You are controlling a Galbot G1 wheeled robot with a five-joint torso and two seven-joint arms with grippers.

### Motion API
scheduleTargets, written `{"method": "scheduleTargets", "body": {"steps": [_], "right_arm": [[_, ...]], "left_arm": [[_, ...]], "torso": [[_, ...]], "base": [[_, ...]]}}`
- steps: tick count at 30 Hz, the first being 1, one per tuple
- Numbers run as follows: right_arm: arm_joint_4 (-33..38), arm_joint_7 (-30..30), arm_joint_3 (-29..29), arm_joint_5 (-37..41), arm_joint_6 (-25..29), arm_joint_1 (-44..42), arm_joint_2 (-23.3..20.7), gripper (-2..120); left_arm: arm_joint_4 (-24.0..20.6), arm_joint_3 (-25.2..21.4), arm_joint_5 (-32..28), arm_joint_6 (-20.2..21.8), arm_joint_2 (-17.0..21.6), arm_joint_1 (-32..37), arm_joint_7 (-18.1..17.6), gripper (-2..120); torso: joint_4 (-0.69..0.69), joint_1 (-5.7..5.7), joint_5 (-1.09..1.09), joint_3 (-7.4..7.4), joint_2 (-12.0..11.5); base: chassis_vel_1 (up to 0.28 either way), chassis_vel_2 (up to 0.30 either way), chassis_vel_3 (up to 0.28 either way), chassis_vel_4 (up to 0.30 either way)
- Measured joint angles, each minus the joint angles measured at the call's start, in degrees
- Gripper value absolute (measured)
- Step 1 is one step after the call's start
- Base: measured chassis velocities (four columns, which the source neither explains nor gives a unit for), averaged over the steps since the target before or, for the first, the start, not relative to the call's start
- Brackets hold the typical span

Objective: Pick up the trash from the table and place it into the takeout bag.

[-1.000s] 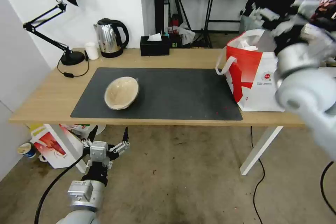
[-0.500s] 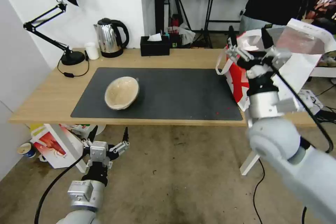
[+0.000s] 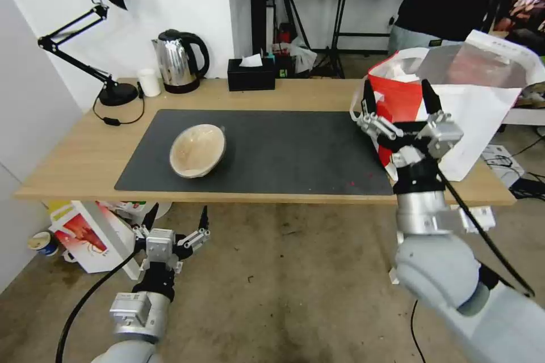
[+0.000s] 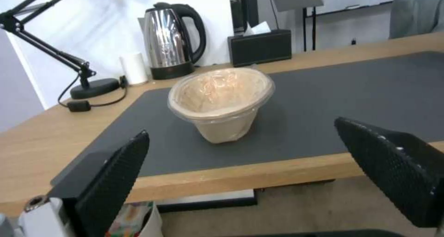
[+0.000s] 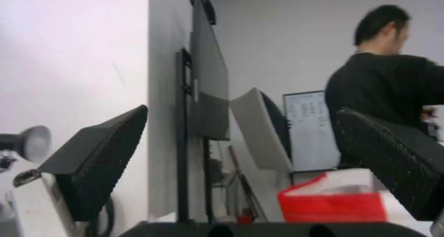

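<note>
Head view | beige paper bowl (image 3: pixel 197 150) lay tilted on the mat (image 3: pixel 284 147), toward the table's (image 3: pixel 74 164) left end | left gripper (image 3: pixel 175 221) spread empty below the front edge | right gripper (image 3: pixel 400 105) spread empty, raised before the takeout bag (image 3: pixel 431 125) at the right end

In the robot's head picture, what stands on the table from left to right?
Desk lamp → small white cup → kettle → beige paper bowl → black tissue box → takeout bag, with the right pincer in front of it.

beige paper bowl (image 4: pixel 220 103) (tilted), grey mat (image 4: pixel 351 91)
</note>
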Motion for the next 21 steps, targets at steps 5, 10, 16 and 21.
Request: {"method": "scheduleTargets", "body": {"steps": [5, 10, 16, 21], "right_arm": [[-0.82, 4.27, -0.51, -4.08, 0.02, -3.26, 1.23, 100], [-1.12, 7.34, -0.87, -6.28, -1.57, -6.21, 1.58, 100], [-1.20, 7.87, -1.49, -6.48, -1.84, -6.92, 1.58, 100], [-1.18, 9.52, -1.84, -7.25, -3.11, -8.14, 1.52, 100]], "left_arm": [[0.00, 0.00, 0.00, 0.00, 0.00, 0.00, 0.00, 100], [0.00, 0.00, 0.00, 0.00, 0.00, 0.00, 0.00, 100], [0.00, 0.00, 0.00, 0.00, 0.00, 0.01, 0.00, 100], [0.00, 0.00, 0.00, 0.00, 0.00, 0.00, 0.00, 100]], "torso": [[0.00, 0.00, 0.01, 0.00, 0.00], [-0.01, 0.00, 0.00, 0.00, 0.00], [0.00, 0.00, 0.00, 0.00, 0.00], [0.00, -0.01, 0.00, 0.00, 0.00]], "base": [[0.000, 0.000, 0.000, 0.000], [0.000, 0.000, 0.000, 0.000], [0.000, 0.000, 0.000, 0.000], [0.000, 0.000, 0.000, 0.000]]}}
